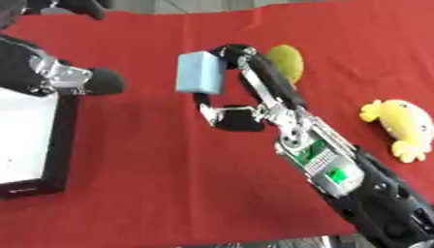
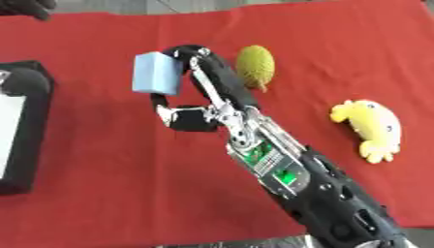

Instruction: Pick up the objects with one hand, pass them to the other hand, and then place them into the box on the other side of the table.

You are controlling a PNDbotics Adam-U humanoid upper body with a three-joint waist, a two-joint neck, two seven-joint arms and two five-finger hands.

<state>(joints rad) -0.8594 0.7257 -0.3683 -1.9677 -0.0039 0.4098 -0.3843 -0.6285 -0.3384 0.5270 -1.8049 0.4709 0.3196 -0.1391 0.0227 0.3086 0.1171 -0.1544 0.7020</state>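
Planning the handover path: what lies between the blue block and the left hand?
Only bare red cloth separates the blue block from the left hand, seen in the left eye view.

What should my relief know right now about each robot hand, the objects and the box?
Right robot hand: shut on the blue block, held up mid-table.
Left robot hand: by the box at the left edge; fingers unclear.
Yellow-green fruit and yellow plush lie on the red cloth, right side.
Done: block picked up.
Left: hand over, box it, then the other two.
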